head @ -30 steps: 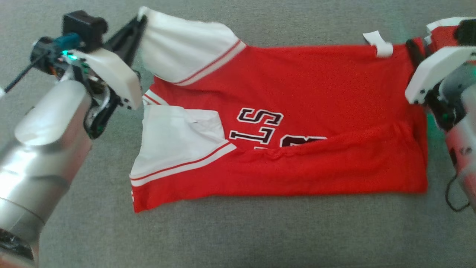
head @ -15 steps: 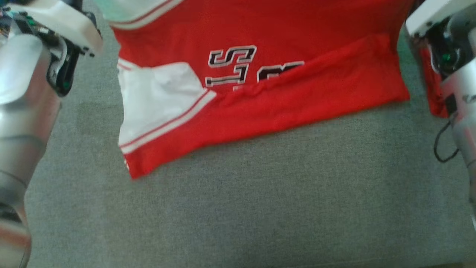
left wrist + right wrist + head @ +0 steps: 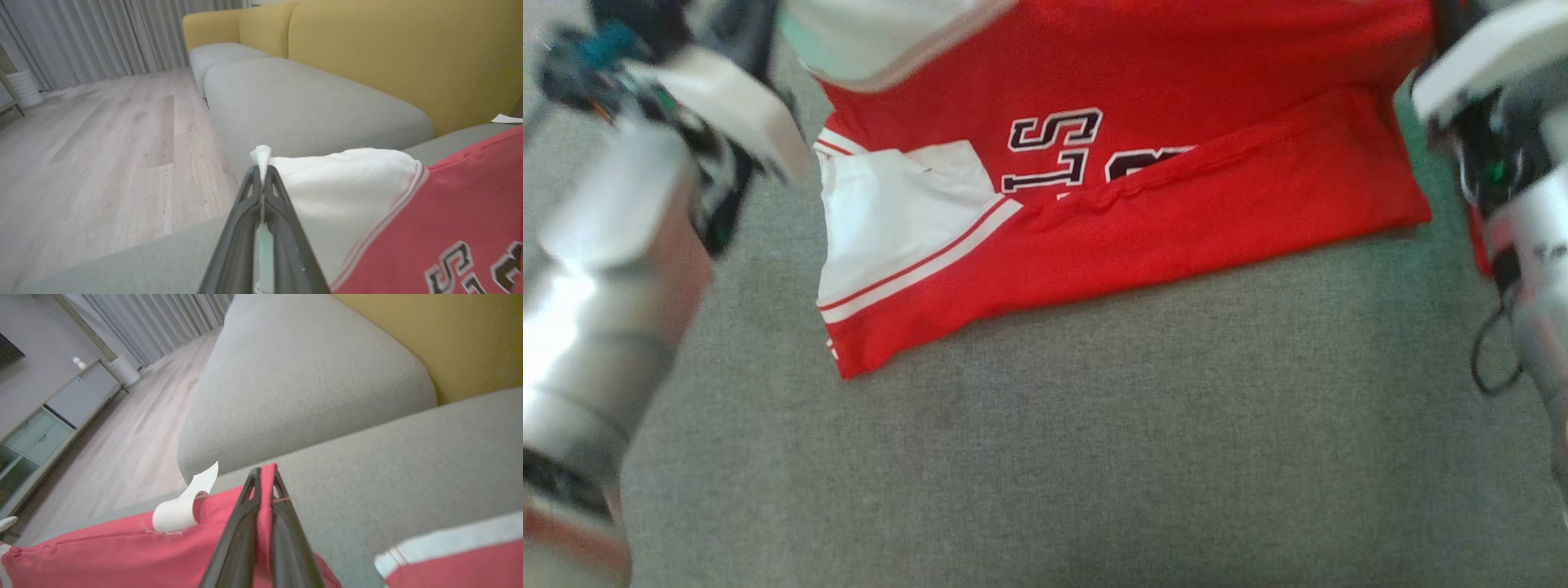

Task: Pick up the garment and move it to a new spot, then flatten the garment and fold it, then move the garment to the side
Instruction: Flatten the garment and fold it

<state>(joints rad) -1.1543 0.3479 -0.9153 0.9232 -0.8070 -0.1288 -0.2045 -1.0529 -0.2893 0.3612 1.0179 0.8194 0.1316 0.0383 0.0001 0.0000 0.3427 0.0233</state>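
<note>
The garment is a red jersey with white sleeves and dark lettering. Its near folded edge rests on the grey cushion. My left gripper is shut on the corner of a white sleeve, which is lifted off the cushion. My right gripper is shut on the red hem, beside a curled white tag. In the head view my left arm stands at the jersey's left end and my right arm at its right end, both blurred.
The grey sofa seat stretches wide in front of the jersey. Behind it is a yellow backrest, with a second grey cushion alongside. A wooden floor, curtains and a low cabinet lie beyond the sofa.
The head camera has moved, so the jersey now sits higher in the picture and its far edge is cut off at the top. Both grippers have stayed shut on the jersey.
</note>
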